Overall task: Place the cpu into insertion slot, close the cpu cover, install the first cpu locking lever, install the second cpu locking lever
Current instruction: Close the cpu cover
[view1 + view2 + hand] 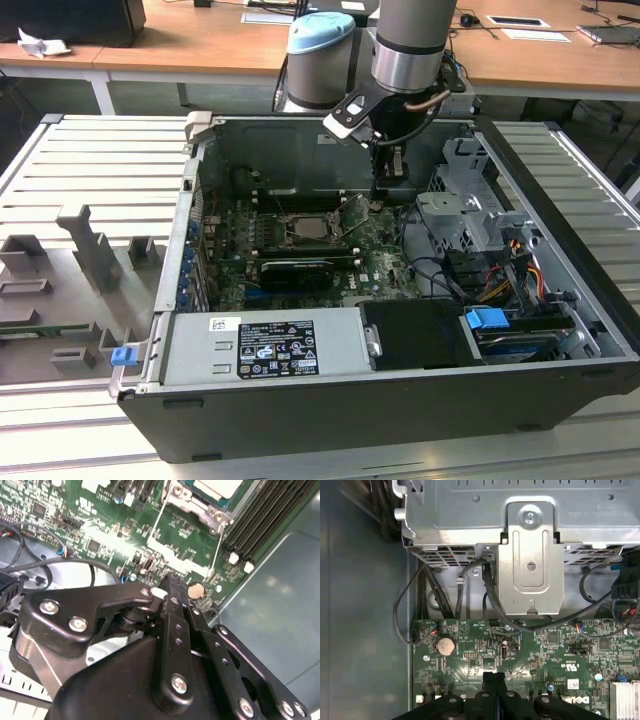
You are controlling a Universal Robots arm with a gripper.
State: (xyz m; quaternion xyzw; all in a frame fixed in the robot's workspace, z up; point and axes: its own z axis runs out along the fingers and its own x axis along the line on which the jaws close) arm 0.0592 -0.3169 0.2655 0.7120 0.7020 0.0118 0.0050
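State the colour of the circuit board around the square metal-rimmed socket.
Green; the flat circuit board shows best in the second wrist view.

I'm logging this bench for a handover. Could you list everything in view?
open black computer case: one, black, on the grey slatted metal table
green circuit board: one, green, inside the case
pale silver-grey square cpu: one, silver-grey, in the silver-rimmed insertion slot
thin wire levers: two, silver, beside the slot
long narrow memory slots: several, black, next to the slot
round coin battery: one, silver, near the board's edge
long graphics card: one, black, on the board
labelled power supply box: one, silver, along the case wall nearest the exterior camera
metal drive cage: one, silver, beside the board, at the exterior view's right
robot arm: one, grey, over the case
gripper: one, black, shut, low over the board near the battery
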